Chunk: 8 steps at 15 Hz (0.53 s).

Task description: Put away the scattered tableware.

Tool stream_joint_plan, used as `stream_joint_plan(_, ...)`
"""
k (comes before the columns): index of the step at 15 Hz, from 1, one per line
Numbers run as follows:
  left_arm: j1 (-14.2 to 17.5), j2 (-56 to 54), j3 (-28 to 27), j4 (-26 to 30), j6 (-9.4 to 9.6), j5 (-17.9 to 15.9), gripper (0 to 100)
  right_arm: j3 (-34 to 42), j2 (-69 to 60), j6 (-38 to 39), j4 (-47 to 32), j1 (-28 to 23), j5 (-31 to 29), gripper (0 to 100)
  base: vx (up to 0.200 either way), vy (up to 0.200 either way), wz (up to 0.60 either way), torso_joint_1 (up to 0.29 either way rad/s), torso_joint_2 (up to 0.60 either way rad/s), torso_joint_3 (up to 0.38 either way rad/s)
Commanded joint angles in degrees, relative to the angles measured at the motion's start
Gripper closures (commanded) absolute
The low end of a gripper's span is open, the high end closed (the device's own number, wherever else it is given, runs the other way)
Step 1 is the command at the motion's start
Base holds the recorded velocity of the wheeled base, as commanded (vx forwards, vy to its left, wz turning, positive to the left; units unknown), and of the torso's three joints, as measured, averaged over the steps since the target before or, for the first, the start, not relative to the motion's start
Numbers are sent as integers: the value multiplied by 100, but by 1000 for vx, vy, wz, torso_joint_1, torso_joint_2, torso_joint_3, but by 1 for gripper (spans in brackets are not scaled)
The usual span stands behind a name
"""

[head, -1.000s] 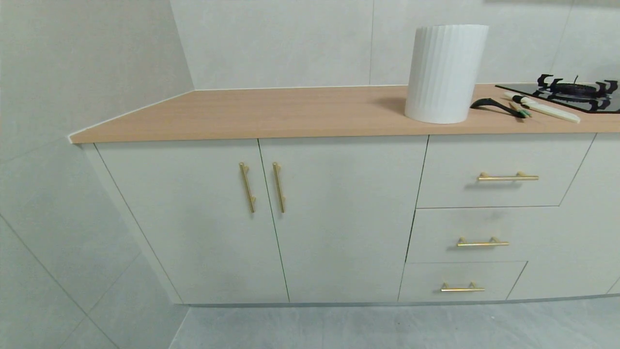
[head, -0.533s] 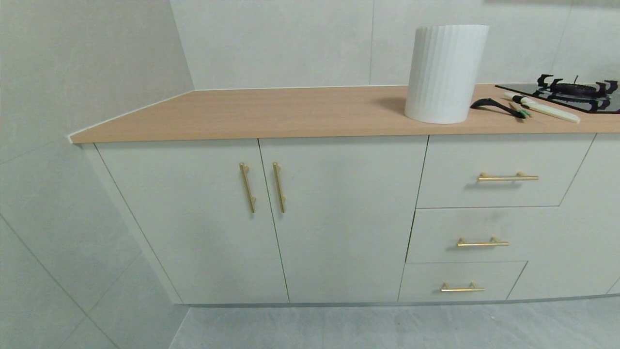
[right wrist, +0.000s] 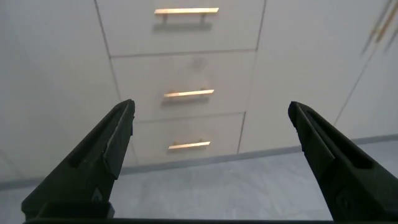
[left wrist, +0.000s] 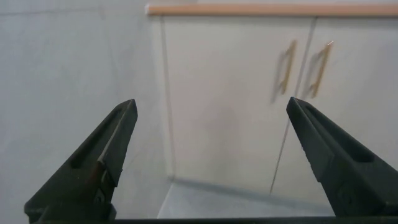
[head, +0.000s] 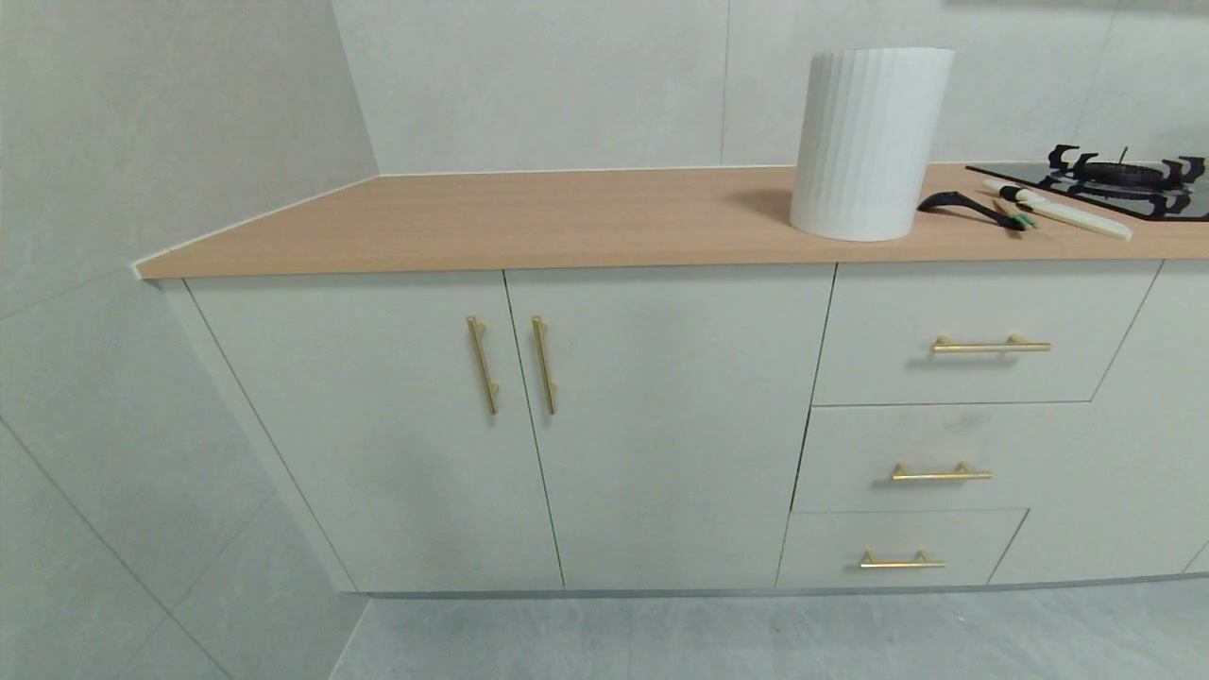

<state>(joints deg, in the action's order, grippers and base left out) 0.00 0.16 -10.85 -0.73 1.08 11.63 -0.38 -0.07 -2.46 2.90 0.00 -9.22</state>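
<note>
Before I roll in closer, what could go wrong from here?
The black ladle lies close beside the tall white container, so a reach may bump the container. The pale utensil sits near the counter front edge and could be pushed off. The left gripper and right gripper hang open, low, facing the cabinet; lifting them may catch the counter.
</note>
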Motion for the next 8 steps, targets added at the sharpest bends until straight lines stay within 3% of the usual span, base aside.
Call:
stream_joint_plan(1, 0, -7, 672, -498, -56, -205, 0, 38, 7, 18, 0, 0, 227, 0, 0, 0, 0, 0, 0, 0)
stream_joint_plan(3, 0, -7, 1085, -709, -56, -293, 0, 38, 7, 0, -325, -9, 693, 0, 0, 0, 0, 0, 0, 0)
stream_joint_plan(6, 0, -7, 1085, -226, -47, -425, 0, 38, 7, 114, -334, -9, 728, 0, 0, 0, 0, 0, 0, 0)
stream_joint_plan(7, 0, -7, 1076, 38, -152, -680, 0, 38, 7, 141, -334, -9, 737, 0, 0, 0, 0, 0, 0, 0)
stream_joint_plan(8, 0, -7, 1076, 38, -126, -724, 0, 38, 7, 202, -334, 0, 737, 0, 0, 0, 0, 0, 0, 0)
